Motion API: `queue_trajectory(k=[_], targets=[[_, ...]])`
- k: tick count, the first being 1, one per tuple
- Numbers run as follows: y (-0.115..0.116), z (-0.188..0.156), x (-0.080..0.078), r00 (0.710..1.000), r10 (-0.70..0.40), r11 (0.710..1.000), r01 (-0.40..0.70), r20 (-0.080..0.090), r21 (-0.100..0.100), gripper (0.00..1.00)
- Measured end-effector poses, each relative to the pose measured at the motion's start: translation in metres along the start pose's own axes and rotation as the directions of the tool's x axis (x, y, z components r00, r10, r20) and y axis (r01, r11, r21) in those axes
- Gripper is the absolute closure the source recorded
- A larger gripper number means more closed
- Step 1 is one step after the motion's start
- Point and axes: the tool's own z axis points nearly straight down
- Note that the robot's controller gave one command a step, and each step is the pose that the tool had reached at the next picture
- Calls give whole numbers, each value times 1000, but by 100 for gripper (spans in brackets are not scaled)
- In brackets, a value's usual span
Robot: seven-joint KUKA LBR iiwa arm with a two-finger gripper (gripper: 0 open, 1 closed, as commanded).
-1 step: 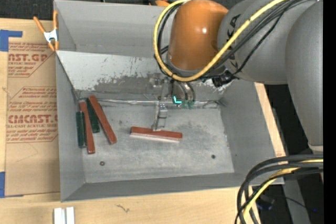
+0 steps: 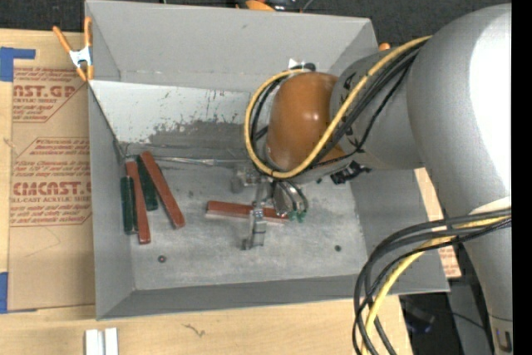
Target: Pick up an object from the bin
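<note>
While the red-brown stick (image 2: 226, 211) lies flat, the claw (image 2: 271, 220) hangs over its right end, spread untellable.

We look down on the grey metal bin (image 2: 224, 41) from above and somewhat to one side, so that its far wall shows its inner face and its floor lies open. We sit near enough that the arm (image 2: 453, 96), reaching in from our right, looms large over the bin's right side.

Bare bin floor (image 2: 307, 262) lower right, stick cluster (image 2: 148, 195) (red-brown, green) crowding left, lone stick (image 2: 226, 211) mid-floor
</note>
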Motion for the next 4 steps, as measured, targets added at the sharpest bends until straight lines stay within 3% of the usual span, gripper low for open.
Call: queue_trajectory(k=[1, 4], targets=[[1, 0, -1, 1000, 0, 1000, 0, 9, -2, 0], [2, -1, -2, 1000, 1, 1000, -1, 9, -2, 0]])
